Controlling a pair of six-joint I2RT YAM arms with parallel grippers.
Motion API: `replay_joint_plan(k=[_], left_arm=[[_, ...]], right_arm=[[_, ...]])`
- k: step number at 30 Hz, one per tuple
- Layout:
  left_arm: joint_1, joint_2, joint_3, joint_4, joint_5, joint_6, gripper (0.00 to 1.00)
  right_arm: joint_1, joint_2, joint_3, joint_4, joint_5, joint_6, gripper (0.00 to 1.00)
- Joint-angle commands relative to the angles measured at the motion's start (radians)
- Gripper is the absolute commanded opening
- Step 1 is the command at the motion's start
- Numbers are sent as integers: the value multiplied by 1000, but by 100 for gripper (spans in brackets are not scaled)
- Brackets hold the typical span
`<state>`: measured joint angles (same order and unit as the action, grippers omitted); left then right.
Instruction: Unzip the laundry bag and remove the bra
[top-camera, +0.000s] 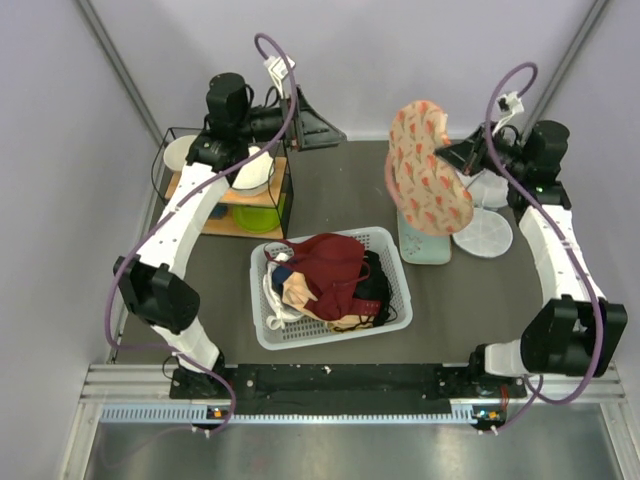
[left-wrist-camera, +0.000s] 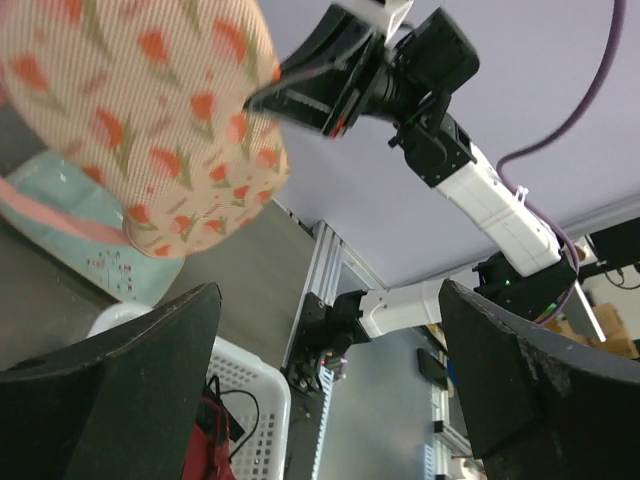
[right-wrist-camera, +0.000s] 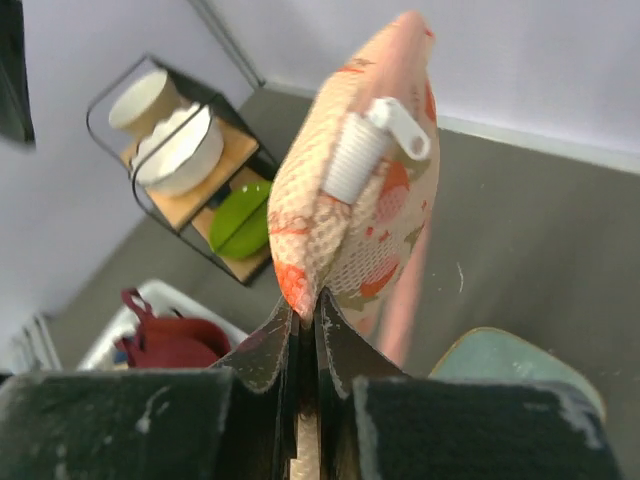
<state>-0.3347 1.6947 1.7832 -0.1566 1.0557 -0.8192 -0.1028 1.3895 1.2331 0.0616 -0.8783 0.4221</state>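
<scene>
Pinched tight, the right hand has an edge of the bag caught between its two fingertips, and the flowered pouch stands out from them on edge. A white zip pull sits on the bag's seam. I cannot tell whether the zip is run open or closed, and whatever is inside is hidden.

Seen from above, the bag hangs in the air past the far right corner of the basket, clear of the counter. Below it, a mint tray lies just off that same corner. A white round disc lies beside the tray, farther right of the basket.

The left hand is spread wide, its fingers well apart with nothing between them. It faces the bag without touching it and sits beyond the basket's far edge, well apart from it.

Inside the basket a maroon garment lies on top of the heap. A black garment is toward the right wall and pale cloth toward the left.

Off the basket's far left corner stands a wire rack holding a white bowl and, lower down, a green bowl.
</scene>
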Motion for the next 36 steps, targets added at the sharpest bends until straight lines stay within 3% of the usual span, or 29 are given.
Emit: replay_joint_plan(k=[1, 6, 15, 23, 26, 31, 33, 36], left_arm=[[-17, -4, 111, -31, 10, 74, 96], [-27, 57, 192, -32, 53, 133, 96], [-55, 114, 291, -35, 95, 262, 98], [-101, 118, 272, 86, 180, 217, 99], [-128, 125, 248, 166, 225, 152, 99], [-174, 99, 134, 458, 273, -46, 99], [-191, 100, 117, 445, 268, -37, 98], [-211, 132, 148, 310, 228, 38, 79]], right_arm=[[28, -137, 30, -134, -145, -446, 0], [28, -240, -38, -154, -333, -611, 0], [28, -332, -23, -184, -595, -553, 0], [31, -357, -29, -183, -634, -510, 0], [35, -345, -26, -186, -625, -503, 0], [38, -331, -35, -184, -604, -502, 0], [43, -323, -37, -187, -594, -500, 0], [48, -314, -35, -186, -582, -493, 0]])
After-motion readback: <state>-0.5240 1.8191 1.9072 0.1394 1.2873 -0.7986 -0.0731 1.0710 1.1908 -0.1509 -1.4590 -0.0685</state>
